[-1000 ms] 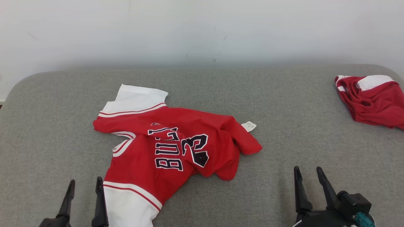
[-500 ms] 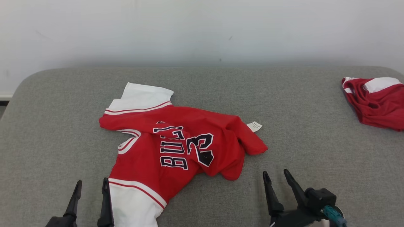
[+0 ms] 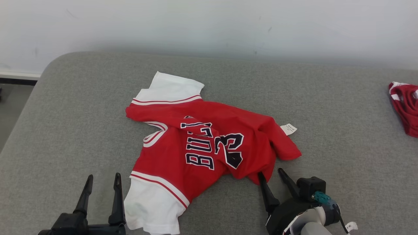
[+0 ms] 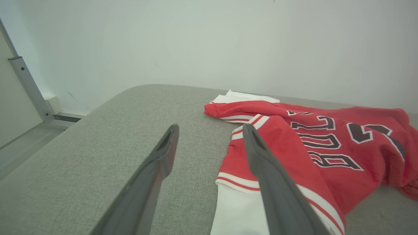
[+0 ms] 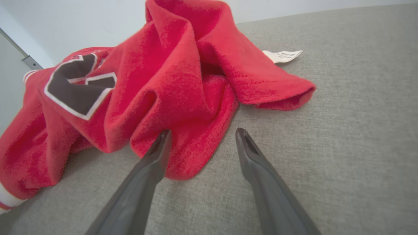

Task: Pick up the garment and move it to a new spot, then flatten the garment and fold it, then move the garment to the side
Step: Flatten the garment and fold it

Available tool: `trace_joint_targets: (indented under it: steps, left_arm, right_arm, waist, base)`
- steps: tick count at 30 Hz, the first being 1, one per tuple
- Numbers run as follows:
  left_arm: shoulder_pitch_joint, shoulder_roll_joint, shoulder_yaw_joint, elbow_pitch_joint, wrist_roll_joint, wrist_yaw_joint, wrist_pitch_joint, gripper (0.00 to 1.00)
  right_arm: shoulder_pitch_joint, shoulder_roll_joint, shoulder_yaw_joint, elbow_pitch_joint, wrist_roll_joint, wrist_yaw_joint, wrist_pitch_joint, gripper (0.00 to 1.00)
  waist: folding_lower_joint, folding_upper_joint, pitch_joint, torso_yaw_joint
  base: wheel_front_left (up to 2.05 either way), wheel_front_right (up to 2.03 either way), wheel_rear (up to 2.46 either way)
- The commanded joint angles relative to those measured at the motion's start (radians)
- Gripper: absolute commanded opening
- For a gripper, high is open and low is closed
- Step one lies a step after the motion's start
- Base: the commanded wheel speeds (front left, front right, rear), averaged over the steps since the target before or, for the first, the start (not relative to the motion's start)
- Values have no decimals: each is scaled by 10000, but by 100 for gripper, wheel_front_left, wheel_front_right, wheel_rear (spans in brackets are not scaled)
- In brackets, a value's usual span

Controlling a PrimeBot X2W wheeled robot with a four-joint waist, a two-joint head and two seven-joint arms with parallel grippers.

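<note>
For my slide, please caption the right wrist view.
Open right gripper at the crumpled edge of a red jersey on a grey surface.

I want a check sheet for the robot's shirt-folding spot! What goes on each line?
Surface: gray padded top, flat, with rounded corners.
Job's things: red jersey, crumpled and not yet folded; its paper tag sticks out on the right.
Clutter: second red garment, bunched at the right edge.
Tools: left tool open, beside the jersey's near white sleeve; right tool open at the jersey's near hem, gripping nothing.
Cables: teal cable plug at the right wrist.
Surroundings: white wall behind; floor to the left.
</note>
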Motion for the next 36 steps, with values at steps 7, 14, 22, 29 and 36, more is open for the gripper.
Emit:
trace_joint_targets:
  steps: [7,14,22,29,36]
  left_arm:
    - [-99,-100,167,117,105,-88,-29,100]
    - [178,-136,499,83,138,-86,-29,100]
    - [436,-166,903,-8,69,-67,-31,100]
    - [617,-192,1113,-112,29,-73,-29,100]
    - [472,-196,1126,-94,27,-115,-29,100]
  right_arm:
    - [-594,30,321,1241,375,-25,10,0]
    - [-127,-171,-395,45,154,-25,2,0]
    - [1679,-576,-1425,-2951,-177,-26,0,0]
    - [3071,-797,-2300,-4882,-387,-26,19,0]
    - [3959,-866,-3012,-6440,-474,-26,629,0]
  waist:
    - [-1,-1,34,306]
    - [-1,-1,-172,-99]
    - [-1,-1,-369,-873]
    - [-1,-1,-339,-1401]
    - [-1,-1,-258,-1468]
  base:
    - [0,0,0]
    - [0,0,0]
    - [0,0,0]
    - [0,0,0]
    - [0,0,0]
